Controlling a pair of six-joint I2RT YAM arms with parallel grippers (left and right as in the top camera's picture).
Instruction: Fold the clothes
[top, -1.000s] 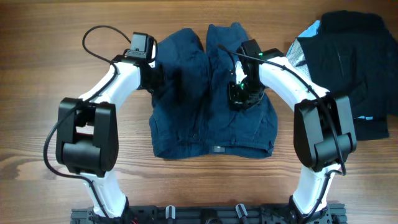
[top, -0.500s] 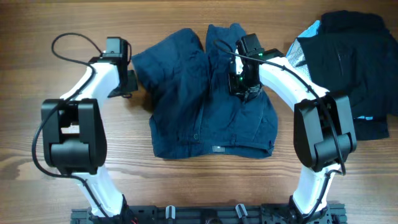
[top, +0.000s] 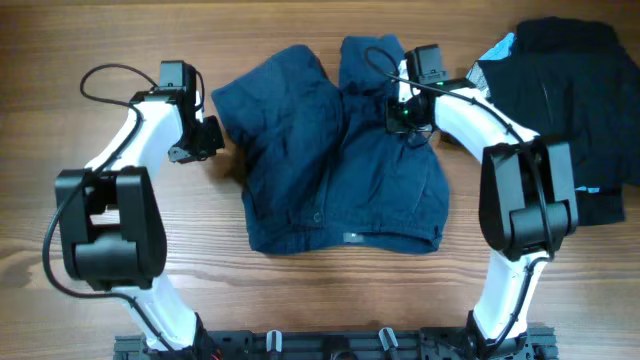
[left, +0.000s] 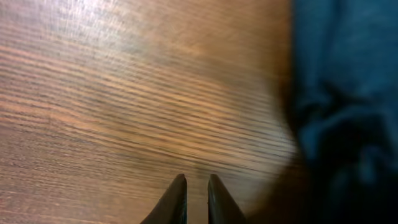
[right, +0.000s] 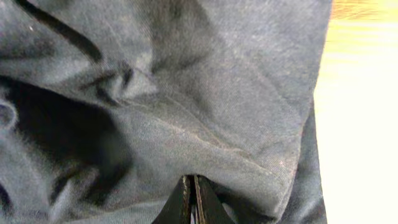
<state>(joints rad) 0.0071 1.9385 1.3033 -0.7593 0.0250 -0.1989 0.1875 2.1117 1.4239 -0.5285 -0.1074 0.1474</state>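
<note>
Barely begun, I judge: shorts (top: 340, 170) lie unfolded mid-counter (top: 60, 40); black garment (top: 560, 100) sits heaped far right; left jaws slightly parted, empty; right jaws pressed together, empty, sliding over the shorts.

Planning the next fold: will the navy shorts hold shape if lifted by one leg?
Probably floppy: the navy shorts lie creased and bunched, so a lifted leg should drape. Likely light, judging by the thin, soft wrinkles in the right wrist view. Pushed, they would probably rumple rather than slide across the wooden table.
</note>
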